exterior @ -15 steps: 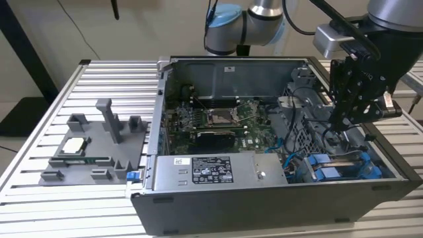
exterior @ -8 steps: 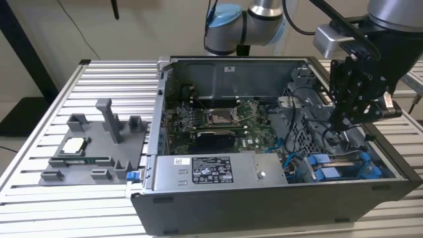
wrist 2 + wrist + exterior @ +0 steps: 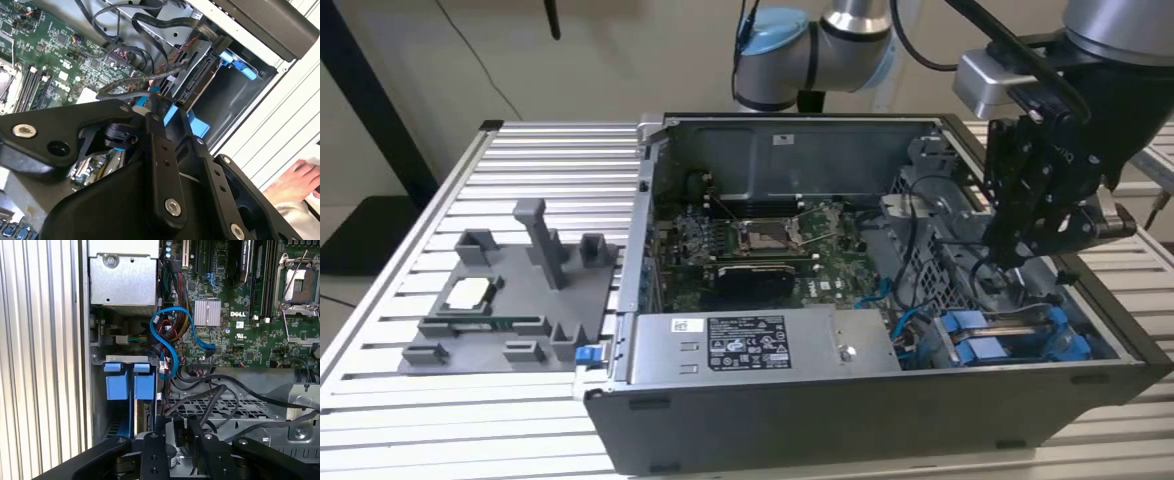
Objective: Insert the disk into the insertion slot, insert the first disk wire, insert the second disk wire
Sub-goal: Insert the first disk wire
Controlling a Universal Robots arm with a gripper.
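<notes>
The disk stands on edge in the insertion slot, a grey bay with bright blue clips at the case's front corner, at the exterior view's right. In the second wrist view the disk shows its dark edge beside a blue clip. My gripper hangs just above the bay, next to the disk, with its fingers close together on a black connector of a disk wire. In the exterior view the gripper reaches down into the open case. Black wires loop past the gripper.
The open computer case lies on a slatted metal table. Inside are the motherboard, a grey power-supply box and a blue cable. A grey fixture sits at the exterior view's left. A person's hand rests outside the case.
</notes>
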